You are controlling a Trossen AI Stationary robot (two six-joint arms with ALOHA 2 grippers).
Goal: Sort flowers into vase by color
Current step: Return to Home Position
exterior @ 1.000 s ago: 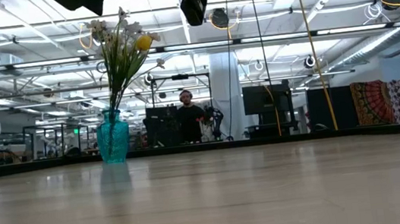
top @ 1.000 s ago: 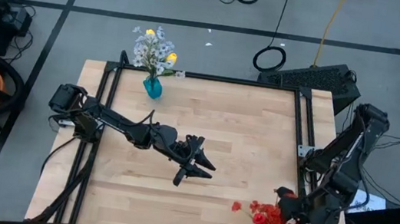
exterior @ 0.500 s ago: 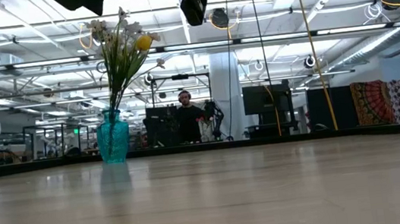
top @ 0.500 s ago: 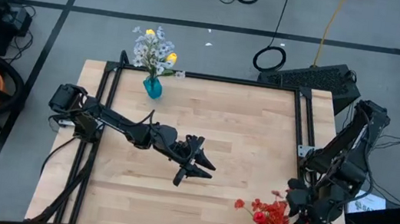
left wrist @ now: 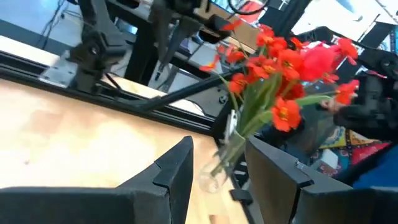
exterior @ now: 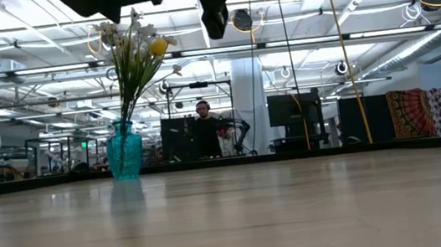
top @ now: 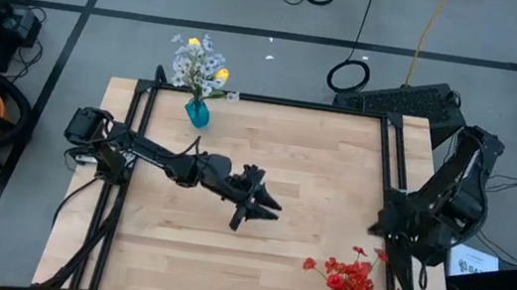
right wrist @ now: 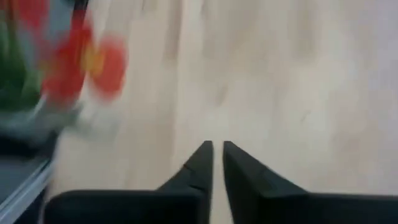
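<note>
A teal vase stands on its base at the table's far left. It holds white and yellow flowers by their stems. A bunch of red flowers is at the table's near right corner, its stems in a clear glass. My left gripper hovers open over the table's middle, facing the red bunch. My right gripper is off the far side of the red bunch, shut with nothing between its fingers.
Black rails run along the table's left, right and far sides. Bare wood lies between the two arms and the vase. A person stands far behind the table in the low view.
My right gripper has drawn back from the red flowers, going toward the table's far edge. The red bunch stays in place. My left gripper has edged slightly toward the table's far edge.
</note>
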